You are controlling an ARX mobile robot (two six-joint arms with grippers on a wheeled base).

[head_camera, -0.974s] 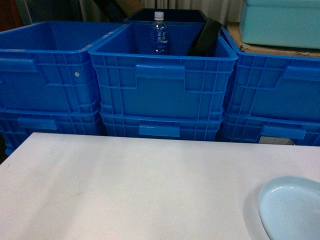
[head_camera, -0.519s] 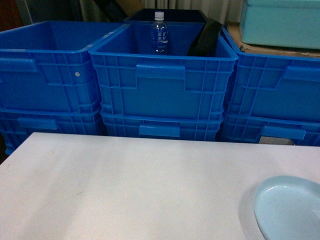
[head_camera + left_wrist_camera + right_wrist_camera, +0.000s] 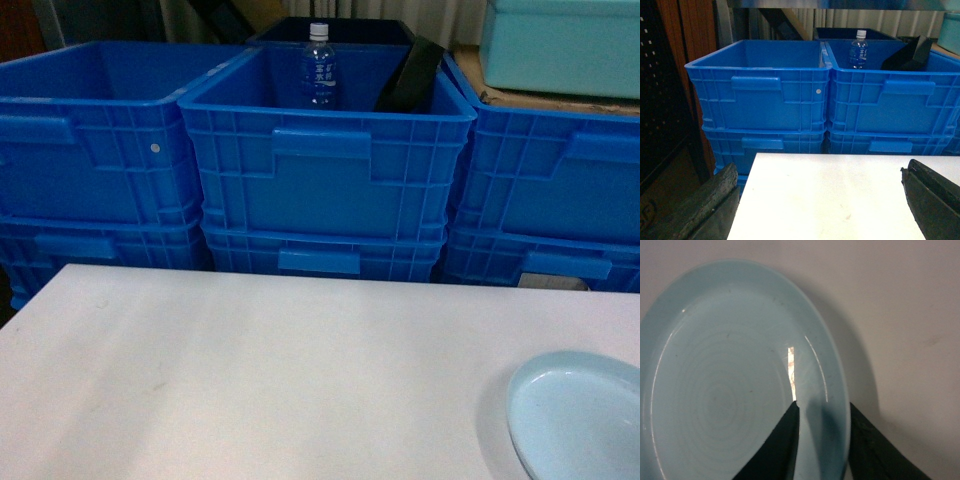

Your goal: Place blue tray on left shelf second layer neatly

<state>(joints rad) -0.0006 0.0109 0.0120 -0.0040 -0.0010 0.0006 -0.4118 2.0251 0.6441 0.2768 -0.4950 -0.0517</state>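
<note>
Right gripper pinches the blue tray's rim at its 4 o'clock edge, on the white table; left gripper is spread wide.

Dim indoor light with a cool cast, soft shadows and slightly soft focus in all three views.

In the head view the white surface is the brightest area, while the blue crates look oversaturated and a little grainy. The pale blue tray in the right wrist view carries a narrow bright glint and thin arcs of glare, and throws a soft shadow to its right. The right pincer shows as blurred dark shapes. In the left wrist view the left edge sinks into near darkness.
</note>
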